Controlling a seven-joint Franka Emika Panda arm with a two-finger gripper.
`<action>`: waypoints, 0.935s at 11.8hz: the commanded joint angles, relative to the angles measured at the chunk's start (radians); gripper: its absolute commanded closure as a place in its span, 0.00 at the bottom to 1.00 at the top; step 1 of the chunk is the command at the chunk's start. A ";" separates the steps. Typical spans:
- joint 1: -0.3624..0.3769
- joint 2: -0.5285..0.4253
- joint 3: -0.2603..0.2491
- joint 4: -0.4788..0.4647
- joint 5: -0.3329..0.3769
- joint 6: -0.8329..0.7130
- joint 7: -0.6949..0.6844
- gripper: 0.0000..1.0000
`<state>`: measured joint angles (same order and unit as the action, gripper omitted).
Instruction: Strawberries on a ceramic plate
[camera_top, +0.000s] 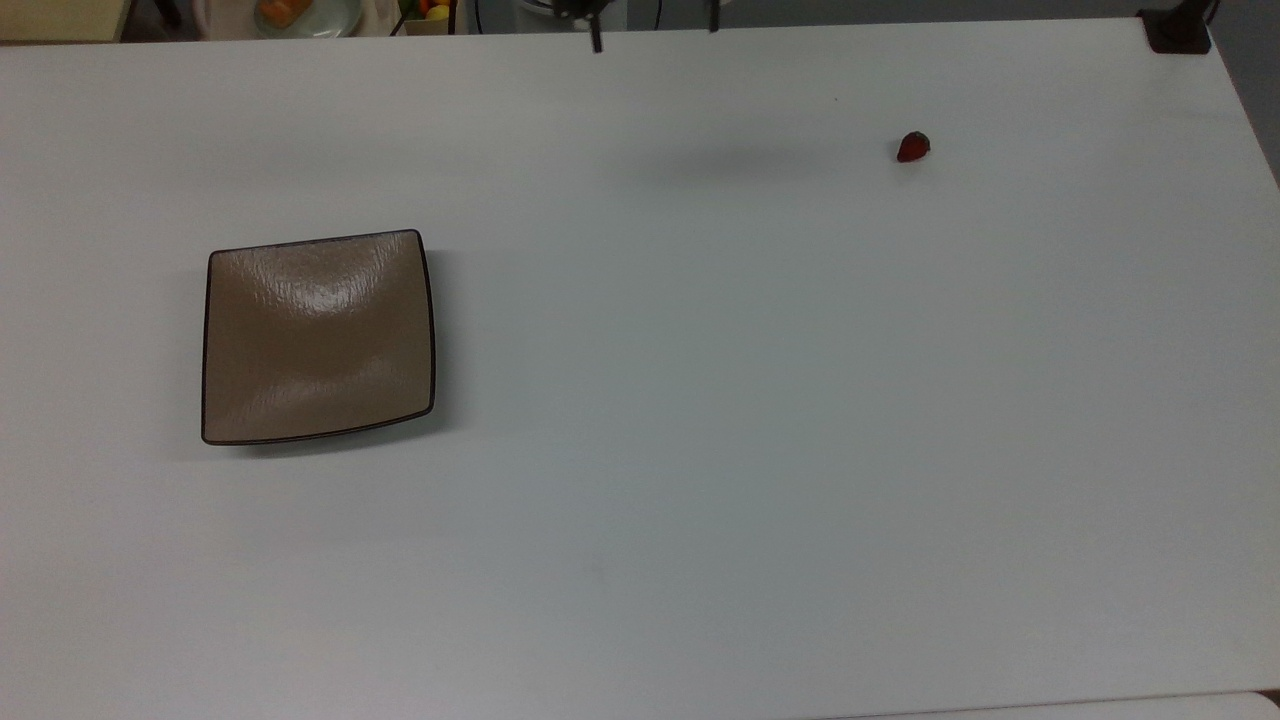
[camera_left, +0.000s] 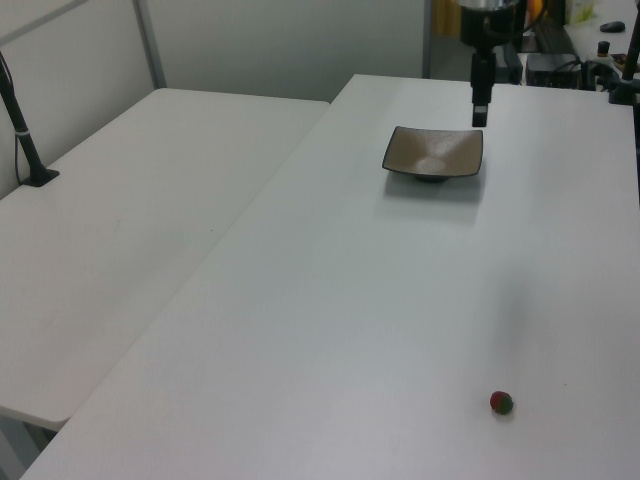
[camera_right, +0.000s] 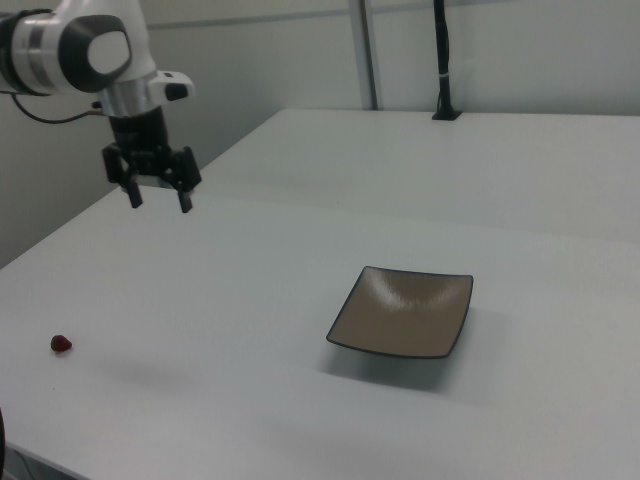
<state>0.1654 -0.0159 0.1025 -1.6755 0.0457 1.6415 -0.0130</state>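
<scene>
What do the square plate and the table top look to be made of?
The ceramic plate: likely glazed ceramic, glossy tan-brown with a thin dark rim; light glints off its slightly rippled surface. The table: a smooth matt white top, perhaps laminate; it shows soft shadows and no sharp reflections.
</scene>
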 joint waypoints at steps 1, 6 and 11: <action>0.005 -0.012 0.112 0.022 0.019 -0.051 0.066 0.00; 0.048 0.000 0.246 -0.023 0.054 -0.023 0.136 0.00; 0.100 0.048 0.341 -0.148 0.071 0.148 0.169 0.00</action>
<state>0.2453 0.0225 0.4269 -1.7538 0.1031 1.6961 0.1140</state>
